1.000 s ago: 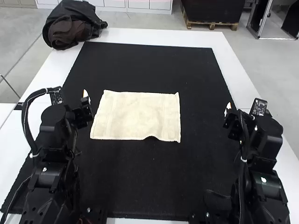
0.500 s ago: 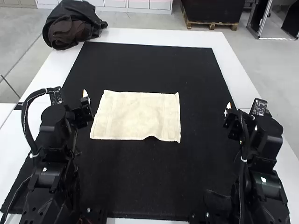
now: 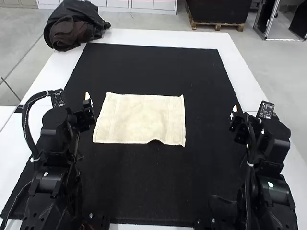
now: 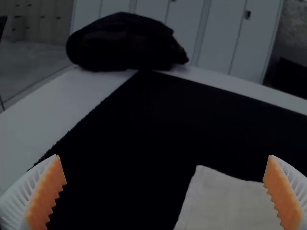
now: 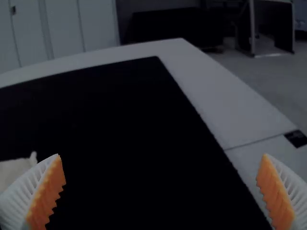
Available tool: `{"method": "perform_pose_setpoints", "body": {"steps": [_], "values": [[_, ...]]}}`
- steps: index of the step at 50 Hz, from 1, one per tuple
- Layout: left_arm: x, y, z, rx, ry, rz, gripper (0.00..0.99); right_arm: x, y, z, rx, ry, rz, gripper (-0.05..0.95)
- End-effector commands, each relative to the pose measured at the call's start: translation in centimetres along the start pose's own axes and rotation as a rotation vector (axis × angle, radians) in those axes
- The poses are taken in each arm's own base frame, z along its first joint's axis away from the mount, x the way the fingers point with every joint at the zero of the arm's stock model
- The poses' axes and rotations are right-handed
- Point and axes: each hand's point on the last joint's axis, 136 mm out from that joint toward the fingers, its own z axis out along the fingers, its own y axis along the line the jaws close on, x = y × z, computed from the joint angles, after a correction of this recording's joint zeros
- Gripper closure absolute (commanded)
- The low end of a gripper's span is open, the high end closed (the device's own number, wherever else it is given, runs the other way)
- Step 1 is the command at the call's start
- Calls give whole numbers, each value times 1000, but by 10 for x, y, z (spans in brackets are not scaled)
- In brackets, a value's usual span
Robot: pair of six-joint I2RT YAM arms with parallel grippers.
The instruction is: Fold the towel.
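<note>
A cream towel (image 3: 140,119) lies spread on the black mat, left of the middle, its near edge lifted in a small ripple. The left gripper (image 3: 88,106) is held just off the towel's left side, and the right gripper (image 3: 234,115) stands well away from its right side. In the left wrist view the left gripper (image 4: 165,191) is wide open, with part of the towel (image 4: 225,203) beyond it. The right gripper (image 5: 160,191) is likewise wide open in the right wrist view, where a corner of the towel (image 5: 15,171) peeks out beside one finger.
The black mat (image 3: 158,72) covers most of the white table (image 3: 240,67). A dark bag or jacket (image 3: 72,26) sits at the table's far left corner. Bare mat stretches between the towel and the right arm.
</note>
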Motion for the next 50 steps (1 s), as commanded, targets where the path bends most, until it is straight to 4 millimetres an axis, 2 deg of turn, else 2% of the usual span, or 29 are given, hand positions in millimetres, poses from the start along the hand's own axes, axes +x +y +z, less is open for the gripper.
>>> {"method": "perform_pose_setpoints", "body": {"steps": [1,44,50], "values": [[-1,4,0,-19,-8,-9,30,-1,-2,0,8,-8,-4,-18],[1,4,0,-21,0,-42,28,0,0,0,-4,-5,-3,-18],[1,4,0,-20,0,-42,30,3,5,0,-34,8,-5,-20]]}}
